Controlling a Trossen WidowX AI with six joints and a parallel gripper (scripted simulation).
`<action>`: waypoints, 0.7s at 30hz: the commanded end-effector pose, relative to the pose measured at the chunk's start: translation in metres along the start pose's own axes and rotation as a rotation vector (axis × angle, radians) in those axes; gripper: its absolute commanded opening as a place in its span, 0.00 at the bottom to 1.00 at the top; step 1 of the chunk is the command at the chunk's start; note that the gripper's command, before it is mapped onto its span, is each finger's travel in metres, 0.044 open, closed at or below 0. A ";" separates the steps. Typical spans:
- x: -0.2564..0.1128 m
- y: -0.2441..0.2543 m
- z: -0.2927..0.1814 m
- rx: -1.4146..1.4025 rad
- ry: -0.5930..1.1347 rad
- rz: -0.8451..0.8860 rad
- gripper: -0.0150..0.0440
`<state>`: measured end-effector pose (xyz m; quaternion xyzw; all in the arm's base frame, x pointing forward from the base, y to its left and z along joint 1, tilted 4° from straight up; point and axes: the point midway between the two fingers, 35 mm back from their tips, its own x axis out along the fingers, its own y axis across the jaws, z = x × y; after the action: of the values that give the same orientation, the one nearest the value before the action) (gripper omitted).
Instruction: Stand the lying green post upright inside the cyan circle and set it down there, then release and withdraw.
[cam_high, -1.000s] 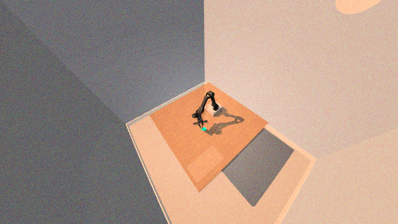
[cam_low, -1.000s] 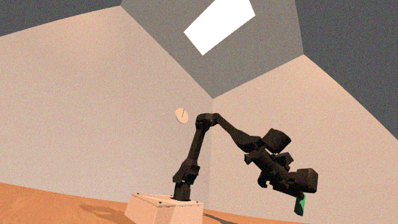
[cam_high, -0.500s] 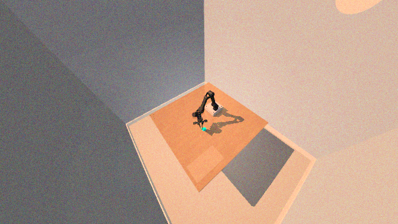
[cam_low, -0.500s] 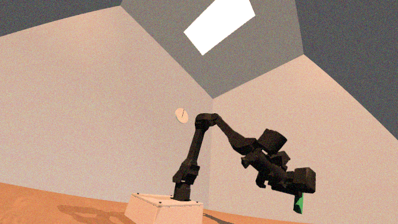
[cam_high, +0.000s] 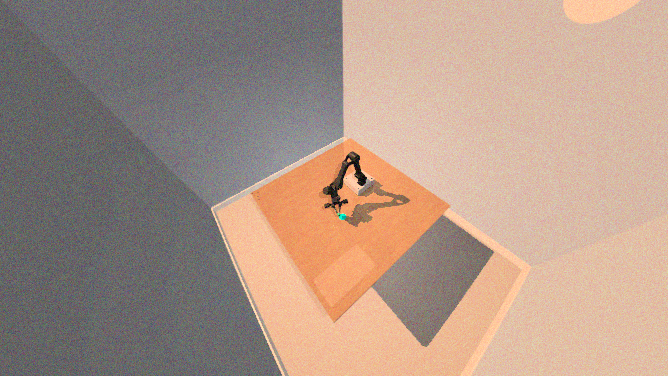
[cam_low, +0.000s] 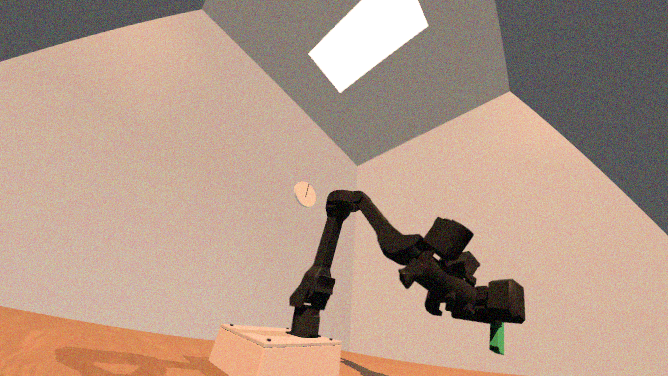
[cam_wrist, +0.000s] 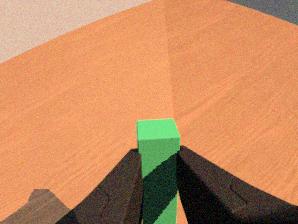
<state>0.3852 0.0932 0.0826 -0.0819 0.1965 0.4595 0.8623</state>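
The green post (cam_low: 497, 338) (cam_wrist: 158, 131) is held between the fingertips of my gripper (cam_wrist: 157, 156). In the exterior view it hangs below the gripper, close to upright, its lower end seen against the wall. The wrist view shows one end of it sticking out past the dark fingers. The gripper is shut on the post, and the forearm slopes down to it. The cyan circle (cam_high: 342, 217) is a small patch on the table just beyond the gripper in the top view. The post cannot be made out there, so its exact place over the circle is unclear.
The wooden table (cam_high: 300, 220) bears the arm's pale base block (cam_low: 300, 357) (cam_high: 360, 186). A paler rectangle (cam_high: 345, 275) shows toward the table's near corner. The arm's shadow (cam_high: 372, 210) falls beside the circle. Walls rise behind the table.
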 end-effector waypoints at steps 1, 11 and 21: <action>-0.003 0.001 0.001 0.000 -0.024 0.005 0.29; -0.011 0.005 0.001 -0.019 -0.079 0.017 0.29; -0.018 0.010 0.001 -0.040 -0.132 0.031 0.29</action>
<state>0.3707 0.0863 0.0895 -0.0696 0.1386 0.4787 0.8642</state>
